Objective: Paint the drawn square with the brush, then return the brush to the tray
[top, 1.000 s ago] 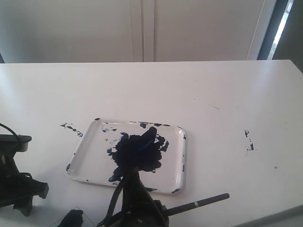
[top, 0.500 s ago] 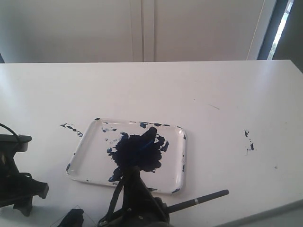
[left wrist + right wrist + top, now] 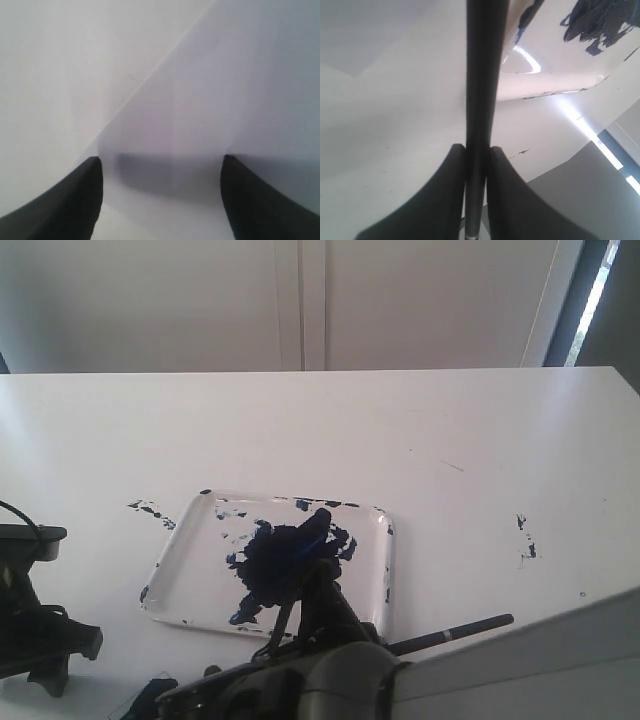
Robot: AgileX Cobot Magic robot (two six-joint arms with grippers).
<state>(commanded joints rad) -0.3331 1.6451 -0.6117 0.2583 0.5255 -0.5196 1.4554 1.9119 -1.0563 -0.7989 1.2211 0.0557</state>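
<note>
Right now your right hand (image 3: 476, 149) is clamped on the brush (image 3: 450, 632). In the right wrist view both dark fingers (image 3: 442, 195) press against the thin black shaft with no gap on either side. From the exterior view you can see the brush's handle poking out to the right of the right arm. It is tilted slightly upward, above the white surface (image 3: 450, 440), just off the near right corner of the tray (image 3: 190, 565). A narrow silver band shows partway along the handle, while the other end of the brush is hidden behind the arm, so you cannot tell where it sits. The tray lies flat near the middle of the surface, with its large dark blue blotch in the centre and paint flecks along the rim. The right arm rises in front of its near edge. Your left hand (image 3: 160, 160) is parked at the near left, well apart from the tray. Its two fingers stand wide apart with only bare white between them, gripping nothing. The drawn square (image 3: 148, 696) appears only as a dark blue patch with a faint outline at the near edge, between the two arms and partly covered.
</note>
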